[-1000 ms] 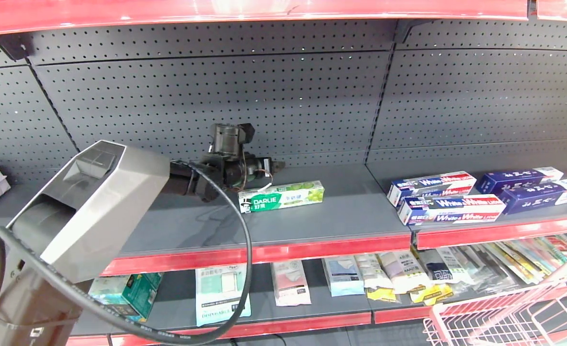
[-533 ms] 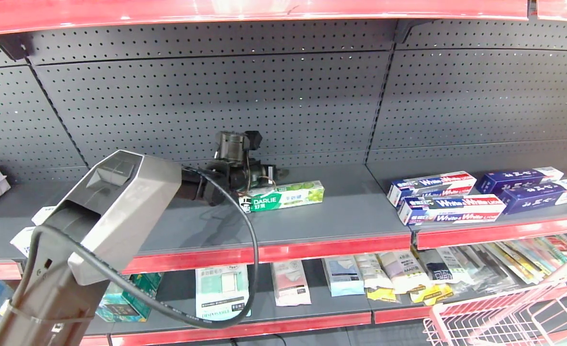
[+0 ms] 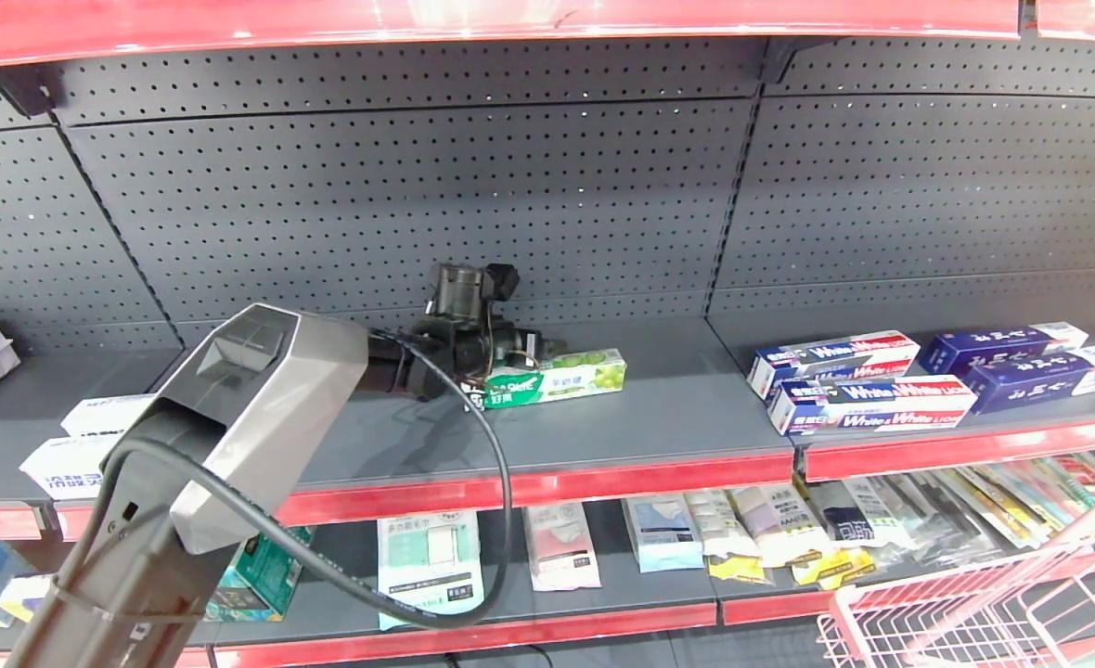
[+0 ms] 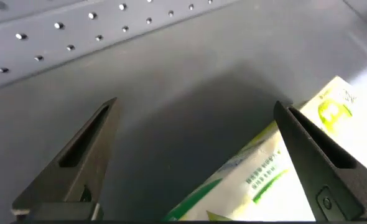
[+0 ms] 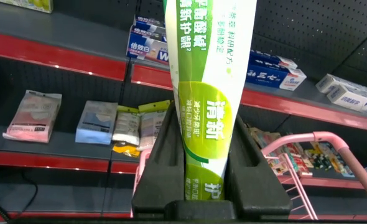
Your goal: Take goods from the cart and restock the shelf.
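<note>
left end effector [image 4: 196, 106] released at box [image 4: 264, 180]; contact unclear, we risk knocking it askew. right end effector [image 5: 209, 115] grasping toothpaste tube [image 5: 211, 56].

blue-white toothpaste boxes [image 3: 868, 380]: same level as the left jaws, way off to their right
white packs [image 3: 93, 441]: well left of those jaws, closer to the front
flat packets [image 3: 561, 545]: one level down, pretty much under the jaws
green box [image 3: 260, 580]: down there too, lower left of them
</note>
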You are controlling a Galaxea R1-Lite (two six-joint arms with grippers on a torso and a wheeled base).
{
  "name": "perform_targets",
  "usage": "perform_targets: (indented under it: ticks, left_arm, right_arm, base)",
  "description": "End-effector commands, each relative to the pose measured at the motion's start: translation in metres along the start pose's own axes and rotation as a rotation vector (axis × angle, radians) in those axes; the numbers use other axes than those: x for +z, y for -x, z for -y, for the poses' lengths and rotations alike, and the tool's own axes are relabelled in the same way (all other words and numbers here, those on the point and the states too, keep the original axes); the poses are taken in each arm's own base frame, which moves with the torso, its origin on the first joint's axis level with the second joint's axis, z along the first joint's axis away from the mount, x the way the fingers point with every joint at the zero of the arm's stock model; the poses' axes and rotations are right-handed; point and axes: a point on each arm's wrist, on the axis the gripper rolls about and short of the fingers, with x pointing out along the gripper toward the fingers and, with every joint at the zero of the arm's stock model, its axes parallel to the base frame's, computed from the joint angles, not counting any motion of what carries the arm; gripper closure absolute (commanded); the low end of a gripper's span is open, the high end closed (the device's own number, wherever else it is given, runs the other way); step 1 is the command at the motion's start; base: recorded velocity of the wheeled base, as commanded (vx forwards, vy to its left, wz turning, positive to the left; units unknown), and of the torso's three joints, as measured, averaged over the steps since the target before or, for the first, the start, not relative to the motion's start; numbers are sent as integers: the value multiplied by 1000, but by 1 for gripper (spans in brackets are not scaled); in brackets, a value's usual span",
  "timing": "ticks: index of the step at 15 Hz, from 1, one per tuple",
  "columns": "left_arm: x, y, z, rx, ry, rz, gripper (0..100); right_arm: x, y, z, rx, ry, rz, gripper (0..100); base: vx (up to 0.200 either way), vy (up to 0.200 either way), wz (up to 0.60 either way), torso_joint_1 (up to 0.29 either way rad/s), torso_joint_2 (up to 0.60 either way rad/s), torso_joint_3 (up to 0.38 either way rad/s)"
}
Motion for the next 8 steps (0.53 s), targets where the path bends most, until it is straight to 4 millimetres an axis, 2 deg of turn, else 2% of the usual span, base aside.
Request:
perform_targets:
  ticks: [1,4,8]
  left_arm:
    - [-2,-1,0,-2,-4,-6,0]
    - [-7,-4,0,-48,-84,-16,0]
    - [-8,-4,2,-106,-98,-18,0]
  right_arm:
    - [-1,0,0,2,3,-4,100]
    - [0,0,0,3,27,-2,100]
    - [0,0,0,3,29,-2,100]
  base:
    - [0,0,0,0,0,0]
    - [0,0,0,0,0,0]
    - [0,0,0,0,0,0]
